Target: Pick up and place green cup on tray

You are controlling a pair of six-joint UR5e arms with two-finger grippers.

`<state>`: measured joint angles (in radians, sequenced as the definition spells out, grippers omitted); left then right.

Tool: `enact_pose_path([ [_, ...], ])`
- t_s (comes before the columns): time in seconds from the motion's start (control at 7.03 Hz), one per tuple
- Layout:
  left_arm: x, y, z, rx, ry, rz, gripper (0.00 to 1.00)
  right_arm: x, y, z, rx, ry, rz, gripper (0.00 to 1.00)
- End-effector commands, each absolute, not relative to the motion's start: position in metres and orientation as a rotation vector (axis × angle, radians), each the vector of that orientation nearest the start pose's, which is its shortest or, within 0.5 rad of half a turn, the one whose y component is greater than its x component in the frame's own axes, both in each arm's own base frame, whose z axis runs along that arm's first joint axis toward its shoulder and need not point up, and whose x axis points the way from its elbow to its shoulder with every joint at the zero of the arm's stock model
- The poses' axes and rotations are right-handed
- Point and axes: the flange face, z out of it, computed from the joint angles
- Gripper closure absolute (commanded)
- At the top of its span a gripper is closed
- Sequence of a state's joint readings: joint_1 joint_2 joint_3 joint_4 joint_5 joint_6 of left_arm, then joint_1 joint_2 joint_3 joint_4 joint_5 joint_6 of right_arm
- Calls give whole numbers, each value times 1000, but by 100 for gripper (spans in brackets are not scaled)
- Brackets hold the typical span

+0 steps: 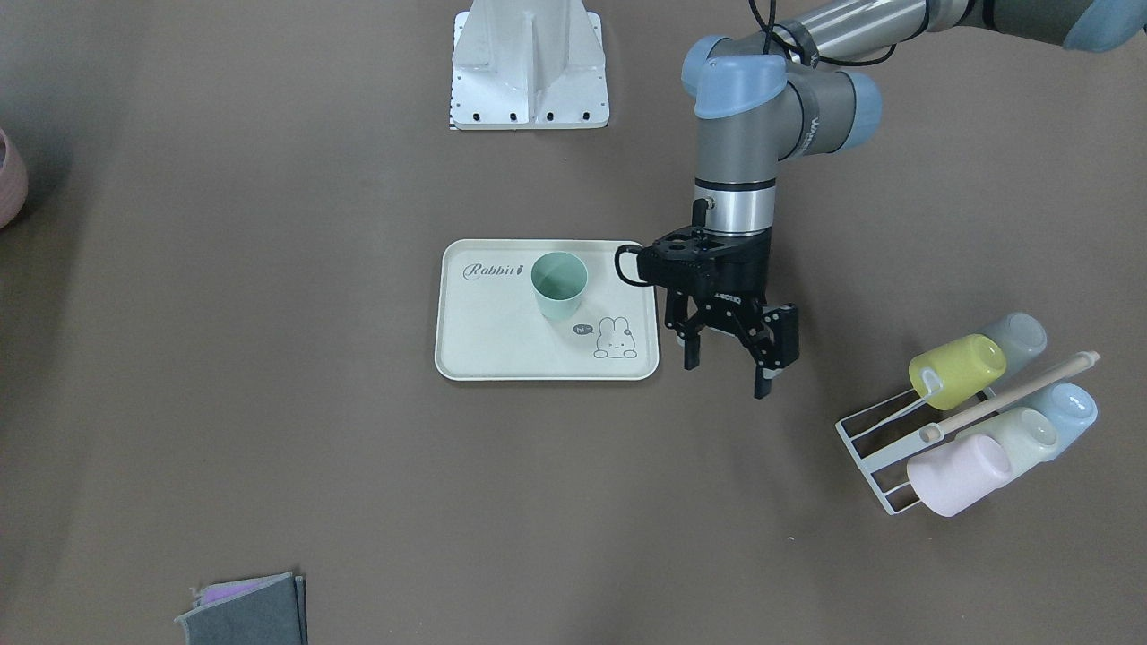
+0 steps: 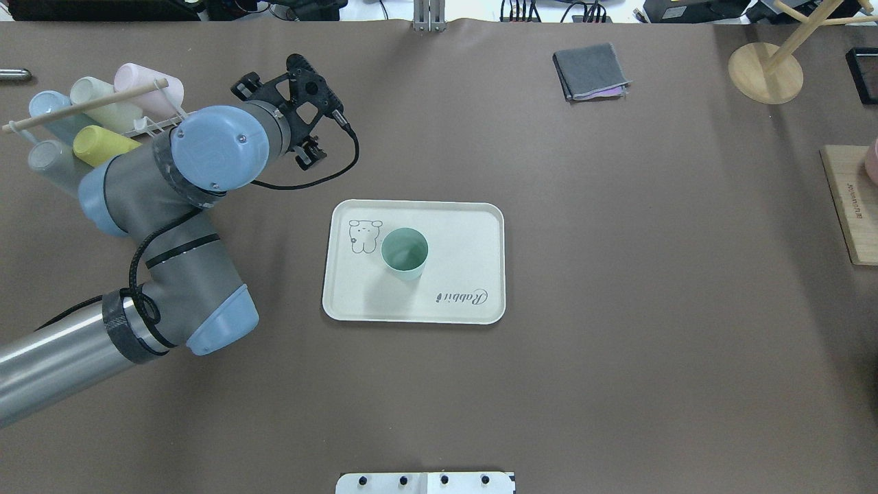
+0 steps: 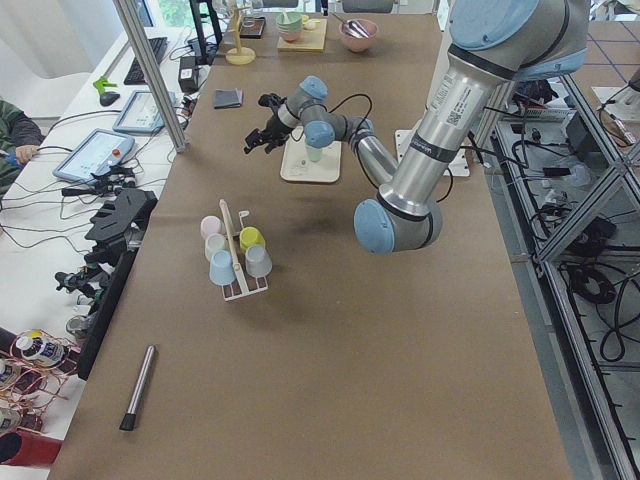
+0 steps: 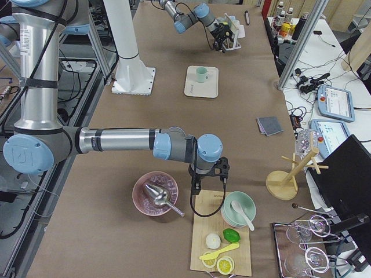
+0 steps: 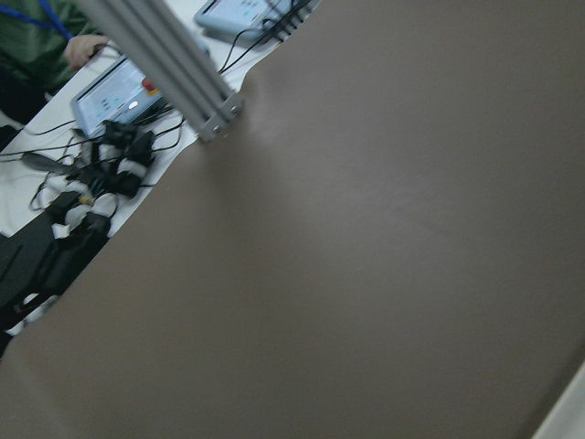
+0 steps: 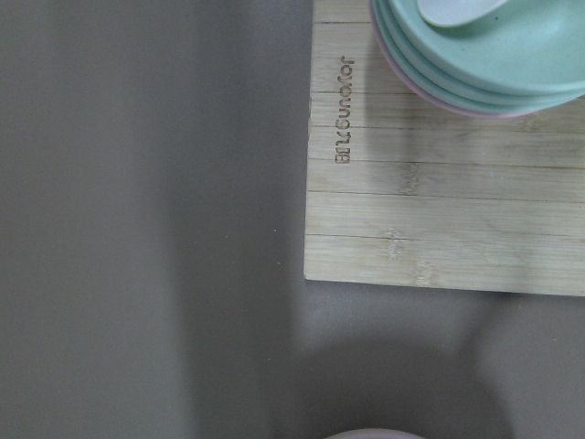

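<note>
The green cup stands upright on the cream tray, near the "Rabbit" script and above the bunny drawing. It also shows in the overhead view, on the tray. My left gripper is open and empty. It hangs over the bare table just beside the tray's short edge, between the tray and the cup rack. My right gripper shows only in the exterior right view, far from the tray at a wooden board. It is open.
A white wire rack holds yellow, pink, blue and whitish cups on the left arm's side. A folded grey cloth lies at the far side. A wooden board with stacked bowls and a pink bowl sit by the right arm.
</note>
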<state>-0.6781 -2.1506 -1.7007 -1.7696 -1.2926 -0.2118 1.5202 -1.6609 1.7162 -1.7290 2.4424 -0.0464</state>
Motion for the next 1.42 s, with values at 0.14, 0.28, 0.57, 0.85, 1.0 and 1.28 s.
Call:
enact_pose_path([
  [0.14,313,-582,238,792,142,392,2,34,-448,639,-99,-870,-46,0],
  [0.28,273,-596,249,713,265,351,2,34,-449,638,-98,-870,-46,0],
  [0.57,182,-616,286,564,462,279,2,34,-450,636,-94,-870,-48,0],
  [0.85,103,-601,366,352,689,200,2,35,-447,641,-105,-870,-42,0],
  [1.0,69,-586,402,283,755,146,2,34,-447,641,-104,-872,-43,0],
  [1.28,1,-534,487,156,840,13,2,35,-447,642,-106,-869,-40,0],
])
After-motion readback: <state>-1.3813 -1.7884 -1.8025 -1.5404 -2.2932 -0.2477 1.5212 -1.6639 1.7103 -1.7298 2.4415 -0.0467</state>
